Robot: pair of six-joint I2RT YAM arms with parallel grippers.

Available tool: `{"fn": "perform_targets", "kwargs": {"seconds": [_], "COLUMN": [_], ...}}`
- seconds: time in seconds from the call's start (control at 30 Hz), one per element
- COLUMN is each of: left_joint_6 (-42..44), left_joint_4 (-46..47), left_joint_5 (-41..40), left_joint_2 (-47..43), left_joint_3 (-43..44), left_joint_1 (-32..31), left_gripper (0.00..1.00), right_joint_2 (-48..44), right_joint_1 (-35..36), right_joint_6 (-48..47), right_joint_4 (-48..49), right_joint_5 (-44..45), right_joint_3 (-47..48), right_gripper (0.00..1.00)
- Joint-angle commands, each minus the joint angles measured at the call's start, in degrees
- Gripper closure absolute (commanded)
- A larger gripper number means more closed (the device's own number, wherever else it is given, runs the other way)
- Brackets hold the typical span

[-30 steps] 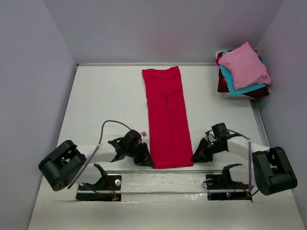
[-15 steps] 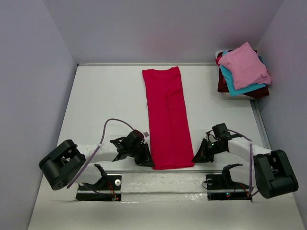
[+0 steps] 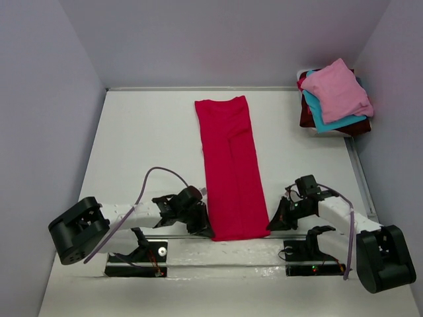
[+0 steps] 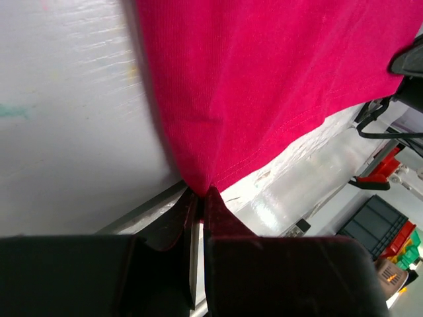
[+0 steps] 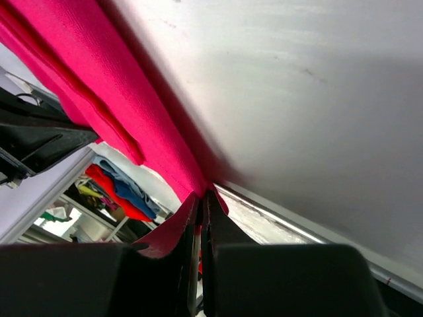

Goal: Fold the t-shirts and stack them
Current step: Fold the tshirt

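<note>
A crimson-red t-shirt (image 3: 230, 165) lies as a long narrow strip down the middle of the table, folded lengthwise. My left gripper (image 3: 205, 228) is shut on its near left corner, and in the left wrist view the red cloth (image 4: 258, 86) runs into the closed fingertips (image 4: 215, 201). My right gripper (image 3: 272, 224) is shut on the near right corner; the right wrist view shows red cloth (image 5: 125, 125) pinched between its fingertips (image 5: 213, 201). Both near corners are drawn toward the table's front edge. Folded pink (image 3: 337, 89), teal (image 3: 324, 120) and maroon (image 3: 350, 127) t-shirts are stacked at the far right.
The stack of shirts rests in a white bin beside the right wall. A metal rail (image 3: 198, 239) runs along the table's near edge just behind the arm bases. White walls enclose the table at left, back and right.
Both grippers closed on the red shirt's near corners and pulled them slightly toward the front edge. The shirt's far end shifted a little nearer and to the left.
</note>
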Motion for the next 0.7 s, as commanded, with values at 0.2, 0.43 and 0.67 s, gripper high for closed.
{"fn": "perform_targets", "kwargs": {"seconds": [0.2,0.43,0.67], "left_joint_6": [1.72,3.74,8.05], "left_joint_4": [-10.13,-13.30,-18.14], "left_joint_5": [-6.36,-8.83,-11.81], "left_joint_2": [-2.87,-1.12,0.56], "left_joint_3": [9.70,15.86,22.19], "left_joint_1": [-0.36,-0.36,2.98], "left_gripper": [0.94,0.94,0.94], "right_joint_2": [-2.36,2.55,8.27], "right_joint_1": [0.21,0.21,0.21], "right_joint_6": [0.26,0.44,-0.17], "right_joint_4": [-6.66,-5.17,-3.94], "right_joint_5": [0.95,2.36,3.59], "right_joint_3": [10.06,17.71,24.48], "right_gripper": [0.93,0.93,0.93]}}
